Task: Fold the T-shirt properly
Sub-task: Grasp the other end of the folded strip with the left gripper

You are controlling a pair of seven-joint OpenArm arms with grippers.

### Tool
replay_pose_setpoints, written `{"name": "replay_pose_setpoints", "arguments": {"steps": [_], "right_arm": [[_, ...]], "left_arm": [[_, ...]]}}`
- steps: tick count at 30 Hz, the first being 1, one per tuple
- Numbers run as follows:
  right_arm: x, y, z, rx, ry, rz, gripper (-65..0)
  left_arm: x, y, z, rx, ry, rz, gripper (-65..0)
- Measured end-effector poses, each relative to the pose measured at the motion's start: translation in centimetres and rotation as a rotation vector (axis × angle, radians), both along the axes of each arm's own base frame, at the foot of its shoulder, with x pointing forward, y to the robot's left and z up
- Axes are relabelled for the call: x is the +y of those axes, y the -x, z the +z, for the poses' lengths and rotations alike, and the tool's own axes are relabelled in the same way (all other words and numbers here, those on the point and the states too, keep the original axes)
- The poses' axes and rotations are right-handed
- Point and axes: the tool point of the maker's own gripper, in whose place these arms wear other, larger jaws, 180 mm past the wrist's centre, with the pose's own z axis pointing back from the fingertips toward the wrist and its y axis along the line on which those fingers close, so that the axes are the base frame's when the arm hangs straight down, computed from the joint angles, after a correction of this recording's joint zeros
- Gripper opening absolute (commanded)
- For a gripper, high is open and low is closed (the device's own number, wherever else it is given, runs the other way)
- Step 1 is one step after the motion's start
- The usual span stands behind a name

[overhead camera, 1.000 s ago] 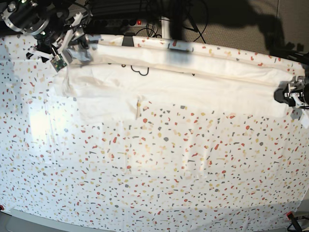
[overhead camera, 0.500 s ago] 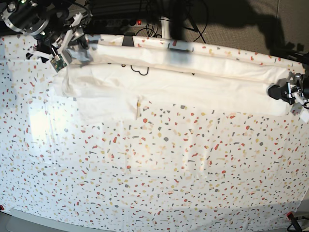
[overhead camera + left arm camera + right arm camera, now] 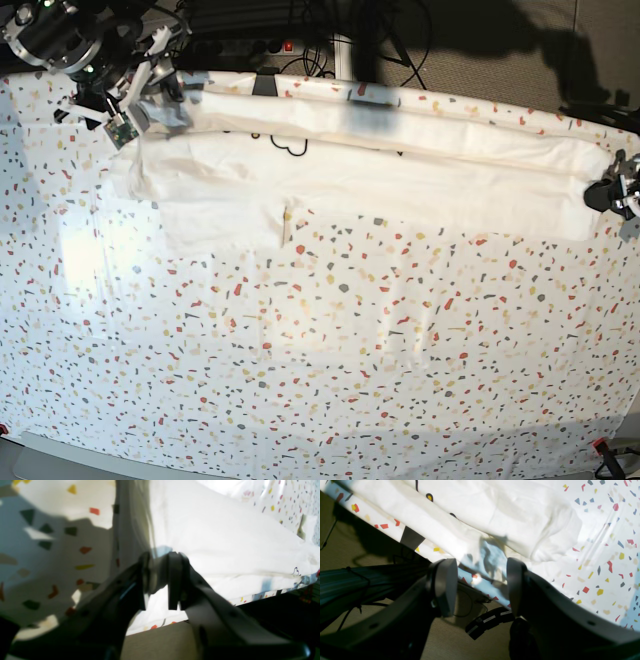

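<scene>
Across speckled table cover (image 3: 330,340): T-shirt (image 3: 400,180); left tool (image 3: 158,580) pinching it; right tool (image 3: 480,585) agape, empty.

I can read no text anywhere; the T-shirt (image 3: 370,170) shows only dark print fragments near its upper fold, illegible.

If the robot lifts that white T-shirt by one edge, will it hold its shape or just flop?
Probably flop: the T-shirt lies in soft folds and wrinkles. It looks thin and light, draping where the left gripper pinches its edge. It may slide easily on the smooth speckled table cover.
</scene>
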Motion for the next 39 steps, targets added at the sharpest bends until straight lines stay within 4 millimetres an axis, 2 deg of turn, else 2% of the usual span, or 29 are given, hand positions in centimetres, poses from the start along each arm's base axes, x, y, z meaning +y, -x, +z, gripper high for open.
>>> {"name": "replay_pose_setpoints", "arguments": {"steps": [4,9,10,12,13,15,19,23,29,32,35,39], "right_arm": [[0.0,0.0,0.0,0.0,0.0,0.0,-35.2],[0.0,0.0,0.0,0.001,0.0,0.0,-35.2],[0.0,0.0,0.0,0.001,0.0,0.0,-35.2],[0.0,0.0,0.0,0.001,0.0,0.0,-35.2],[0.0,0.0,0.0,0.001,0.0,0.0,-35.2],[0.0,0.0,0.0,0.001,0.0,0.0,-35.2],[0.0,0.0,0.0,0.0,0.0,0.0,-35.2],[0.0,0.0,0.0,0.0,0.0,0.0,-35.2],[0.6,-0.2,0.3,-0.013,-0.037,0.005,-35.2],[1.2,-0.3,0.6,-0.025,-0.078,0.011,-35.2],[1.3,-0.5,0.7,-0.029,-0.083,0.012,-35.2],[1.2,-0.5,0.7,-0.03,-0.085,-0.004,-35.2]], "left_arm": [[-1.0,-0.1,-0.4,-0.002,0.019,-0.004,-33.6],[-1.3,0.0,-0.6,0.004,0.026,-0.01,-32.9],[-1.3,0.0,-0.6,0.005,0.025,-0.01,-34.4],[-1.3,0.0,-0.6,0.005,0.026,-0.01,-41.7],[-1.3,0.0,-0.6,0.004,0.026,-0.01,-48.0],[-1.3,0.0,-0.6,0.004,0.026,-0.01,-65.0],[-1.6,0.1,-0.5,0.009,0.048,-0.012,-65.0],[-3.5,0.5,0.9,0.028,0.169,-0.047,-65.0],[-4.4,0.8,1.3,0.032,0.159,-0.104,-65.0],[-6.4,0.2,1.7,0.0,0.182,-0.15,-65.0],[-9.7,-0.3,2.4,-0.042,0.217,-0.223,-65.0],[-13.8,-0.7,4.2,-0.098,0.248,-0.324,-65.0]]}}
